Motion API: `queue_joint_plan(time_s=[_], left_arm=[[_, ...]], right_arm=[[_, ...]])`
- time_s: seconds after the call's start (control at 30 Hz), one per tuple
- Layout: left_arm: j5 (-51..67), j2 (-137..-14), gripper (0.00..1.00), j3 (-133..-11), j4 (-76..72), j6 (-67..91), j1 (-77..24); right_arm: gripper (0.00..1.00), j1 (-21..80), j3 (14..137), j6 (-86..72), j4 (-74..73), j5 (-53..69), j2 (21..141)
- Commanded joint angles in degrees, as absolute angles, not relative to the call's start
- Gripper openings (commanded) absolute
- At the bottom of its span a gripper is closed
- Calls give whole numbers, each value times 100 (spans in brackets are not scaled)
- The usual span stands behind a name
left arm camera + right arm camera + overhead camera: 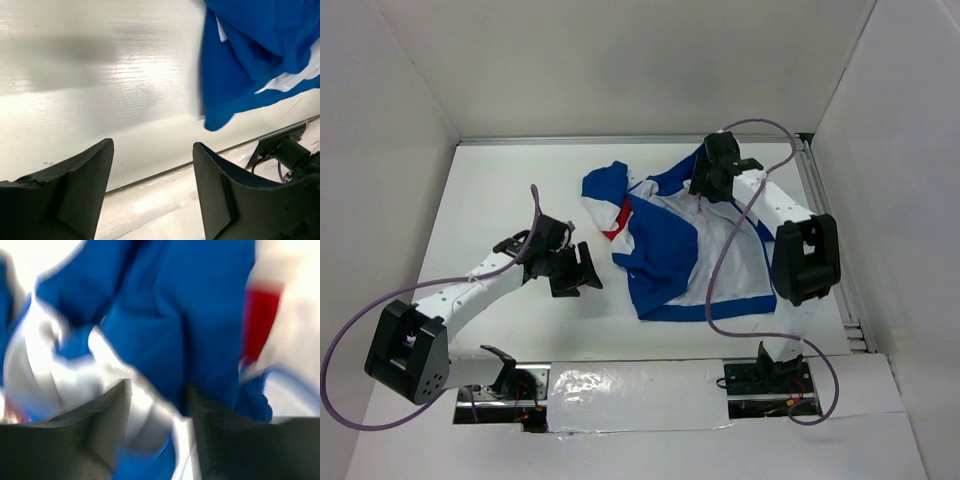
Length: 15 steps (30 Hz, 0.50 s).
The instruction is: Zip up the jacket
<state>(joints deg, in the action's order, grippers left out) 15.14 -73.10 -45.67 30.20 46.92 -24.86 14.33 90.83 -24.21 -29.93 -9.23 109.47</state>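
The jacket [665, 250] lies open, right of centre on the table [510, 180]. The left gripper [577, 272] is released and empty, near the jacket's left edge with bare surface around it. The right gripper [706, 188] is at the jacket's far edge open above the fabric. It is not clamping.

Blue jacket [665, 245] with red and white panels, unzipped, crumpled open, white lining showing; right-centre of table

Bare desk [500, 190] is free left of the jacket [665, 250] and between the left fingers [85, 170]. To the right, jacket, cable [717, 262] and rail [820, 195] crowd the space.
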Motion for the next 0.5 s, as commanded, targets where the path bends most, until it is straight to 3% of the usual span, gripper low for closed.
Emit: queue_joint_plan(time_s=[0.0, 0.1, 0.13, 0.27, 0.47], left_arm=[[1450, -7181, 77, -4842, 3015, 4764, -2566], [1502, -7146, 84, -4965, 2901, 4755, -2707], [1564, -7154, 99, -4983, 2648, 4720, -2733], [1758, -7871, 99, -5413, 2119, 4641, -2646], [1731, -9638, 99, -6784, 2154, 4693, -2488]], right_arm=[[66, 1643, 8222, -2014, -2725, -187, 9820], [79, 1819, 7394, -1995, -2567, -80, 8993], [80, 1854, 7218, -2013, -2540, 147, 8713], [80, 1881, 6505, -1540, -2347, 729, 8464], [81, 1907, 6828, -800, -2425, 765, 9078]])
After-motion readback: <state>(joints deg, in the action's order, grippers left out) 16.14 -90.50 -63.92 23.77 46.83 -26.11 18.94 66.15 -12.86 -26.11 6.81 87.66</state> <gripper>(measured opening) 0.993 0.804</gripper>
